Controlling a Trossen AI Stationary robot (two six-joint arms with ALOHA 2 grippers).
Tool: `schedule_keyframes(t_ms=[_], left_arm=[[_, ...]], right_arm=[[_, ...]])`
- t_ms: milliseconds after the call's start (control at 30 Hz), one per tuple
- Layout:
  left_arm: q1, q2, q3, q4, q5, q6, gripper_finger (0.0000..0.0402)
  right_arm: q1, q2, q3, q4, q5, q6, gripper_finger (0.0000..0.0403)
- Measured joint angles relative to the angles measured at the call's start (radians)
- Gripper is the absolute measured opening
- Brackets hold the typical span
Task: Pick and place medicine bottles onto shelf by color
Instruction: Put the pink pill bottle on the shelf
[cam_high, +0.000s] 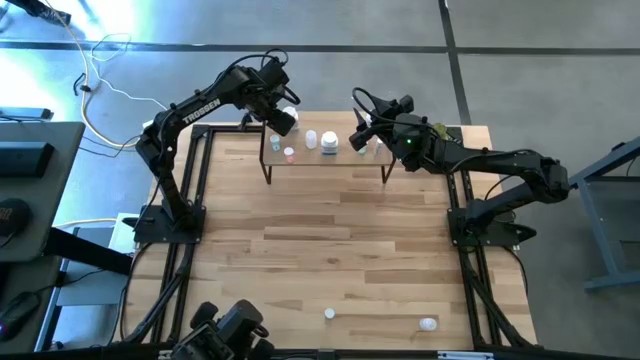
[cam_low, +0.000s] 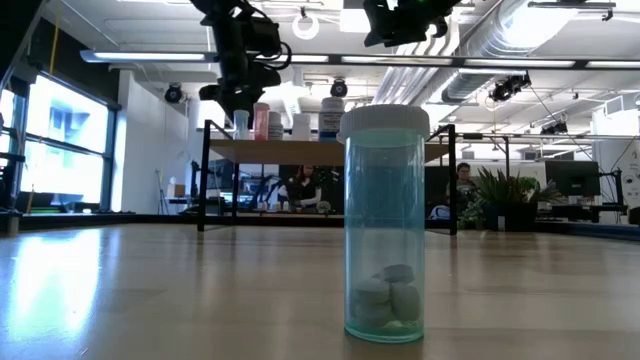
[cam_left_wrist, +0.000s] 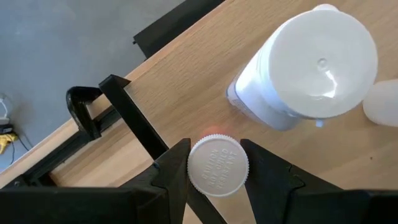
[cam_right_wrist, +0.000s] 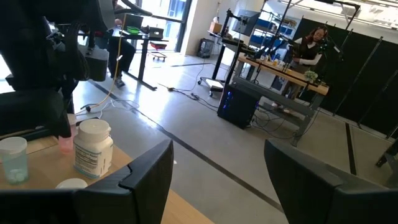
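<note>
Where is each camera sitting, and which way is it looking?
High view: above the table, looking straight down; both arms show, flanking the shelf.
Low view: at tabletop height, looking level past a teal bottle to the shelf; arms hang from above.
Left wrist view: on the left arm; left gripper clamps a small white-capped bottle.
Right wrist view: on the right arm, facing the room; right gripper open.
High and low views share the shelf.

Small white-capped medicine bottles stand upright on the low light-wood shelf; a clear teal pill bottle stands on the surface, another lying beside.
</note>
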Motion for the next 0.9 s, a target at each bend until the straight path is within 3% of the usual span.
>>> schedule_keyframes(t_ms=[667,900], left_arm=[[-0.007,0.042,-0.001,-0.008,0.0,0.015,0.0127],[-0.007,0.042,-0.001,-0.005,-0.001,0.018,0.0152]], right_arm=[[0.0,0.0,0.0,0.0,0.001,0.0,0.0244],[0.0,0.0,0.0,0.0,0.001,0.0,0.0244]])
